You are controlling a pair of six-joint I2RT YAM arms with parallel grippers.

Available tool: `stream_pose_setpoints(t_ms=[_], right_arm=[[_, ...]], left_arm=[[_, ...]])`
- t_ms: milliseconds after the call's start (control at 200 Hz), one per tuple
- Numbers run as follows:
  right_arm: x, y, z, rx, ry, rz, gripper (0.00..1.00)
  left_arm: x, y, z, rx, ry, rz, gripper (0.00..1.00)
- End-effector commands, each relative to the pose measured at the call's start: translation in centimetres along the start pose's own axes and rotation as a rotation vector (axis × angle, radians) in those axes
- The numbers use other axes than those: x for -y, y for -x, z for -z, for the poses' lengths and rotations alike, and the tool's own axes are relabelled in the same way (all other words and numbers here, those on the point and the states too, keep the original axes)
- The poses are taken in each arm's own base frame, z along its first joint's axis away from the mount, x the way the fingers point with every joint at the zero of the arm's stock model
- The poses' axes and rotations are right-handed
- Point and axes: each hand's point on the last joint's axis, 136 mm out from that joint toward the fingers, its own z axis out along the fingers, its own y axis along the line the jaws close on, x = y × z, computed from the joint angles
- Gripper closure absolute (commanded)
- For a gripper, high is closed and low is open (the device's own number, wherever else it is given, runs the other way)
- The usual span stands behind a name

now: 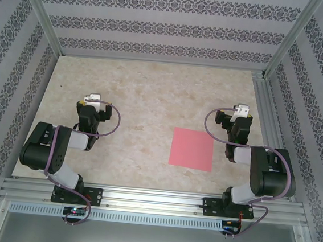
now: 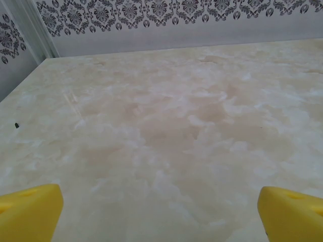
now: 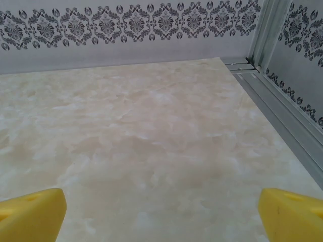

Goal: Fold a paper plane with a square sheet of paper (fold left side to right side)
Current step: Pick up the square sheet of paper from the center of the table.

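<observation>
Ok so, starting on the left: my left hand point(image 1: 92, 98) is wide open with nothing in it. Its yellow fingertips point(image 2: 30, 212) are spread to either side of bare marbled worktop point(image 2: 166, 126). It points away from me, and the square sheet of paper point(image 1: 192, 148) is well off to its right and a bit nearer my side of the worktop.

The sheet lies flat with no crease I can see, its edges turned slightly off the worktop's near edge. It's a square, so there's no long axis to fuss over.

My right hand point(image 1: 241, 110) is just as wide open and empty, and it's way closer. The paper is just beside my right arm point(image 1: 262, 171), on its left and back toward me. I reckon the sheet's left edge has to travel rightward, so the left hand has the longer reach.
</observation>
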Motion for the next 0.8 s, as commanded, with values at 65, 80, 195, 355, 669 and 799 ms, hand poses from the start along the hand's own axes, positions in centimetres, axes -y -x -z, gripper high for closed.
stream_pose_setpoints(t_ms=[65,80,195,355,669,799], right_arm=[[-0.1,1.2,0.0,0.040,0.014,0.009,0.02],[-0.1,1.2,0.0,0.040,0.013,0.010,0.02],[-0.1,1.2,-0.1,0.040,0.012,0.008,0.02],[-0.1,1.2,-0.1,0.041,0.014,0.008,0.02],[-0.1,1.3,0.0,0.042,0.018,0.005,0.02],[-0.2,2.6,0.0,0.034,0.019,0.005,0.02]], left_arm=[[0.1,0.5,-0.2,0.004,-0.014,0.014,0.00],[0.1,0.5,-0.2,0.004,-0.014,0.013,0.00],[0.1,0.4,-0.1,0.003,-0.014,0.013,0.00],[0.1,0.5,-0.2,0.005,-0.015,0.014,0.00],[-0.4,1.6,0.2,0.002,0.009,0.022,0.00],[-0.8,5.2,1.5,-0.079,0.015,0.069,0.00]])
